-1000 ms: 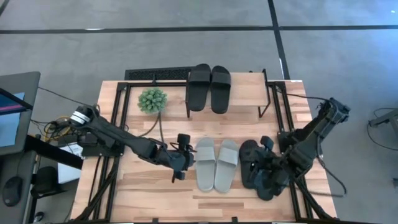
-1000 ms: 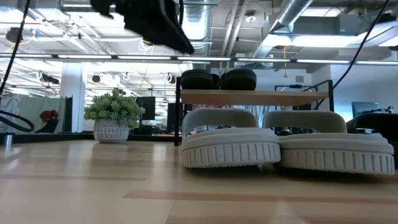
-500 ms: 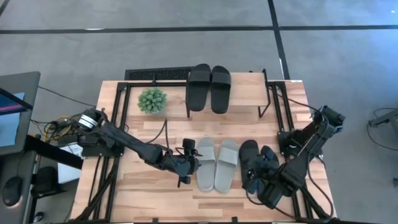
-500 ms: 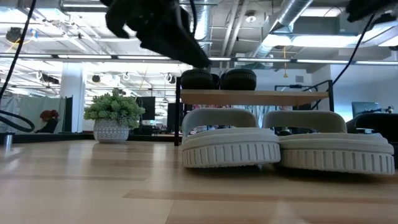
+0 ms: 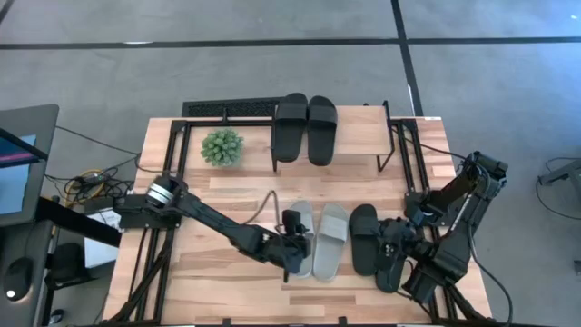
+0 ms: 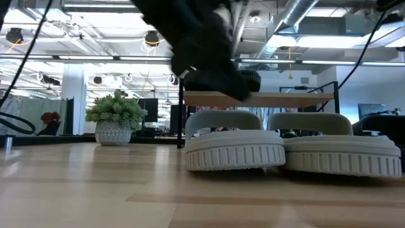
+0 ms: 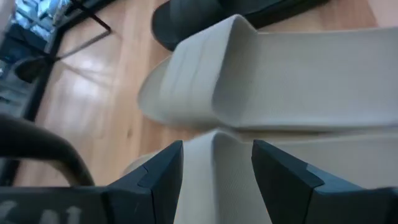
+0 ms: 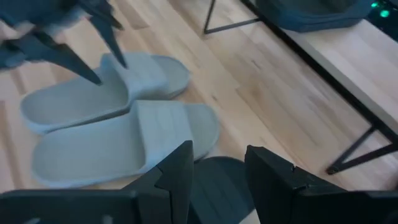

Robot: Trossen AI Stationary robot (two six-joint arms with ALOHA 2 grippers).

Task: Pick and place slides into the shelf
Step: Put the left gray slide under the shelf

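Observation:
The light grey pair of slides (image 5: pixel 315 240) lies flat on the table's middle, toes toward the shelf. My open left gripper (image 5: pixel 293 245) hovers just above the left grey slide (image 7: pixel 217 180). In its wrist view the fingers stand on either side of that slide's strap, apart from it. A black pair (image 5: pixel 365 238) lies to the right of the grey one. My open right gripper (image 5: pixel 398 245) hangs over that pair's right slide (image 8: pixel 217 177). Another black pair (image 5: pixel 306 125) rests on the shelf's top board (image 5: pixel 363 136).
A small potted plant (image 5: pixel 222 146) stands left of the shelf, near the table's far edge. Thin black shelf legs (image 8: pixel 348 149) stand on the table beyond the slides. In the low view the grey pair (image 6: pixel 288 149) sits in front of the shelf (image 6: pixel 259 99). Bare wood lies along the near edge.
My left gripper has swung toward the table's right and near edge and come down, from beside the grey pair to just over the left grey slide. My right arm has shifted a little to the right above the black pair. The grey slides have stayed put.

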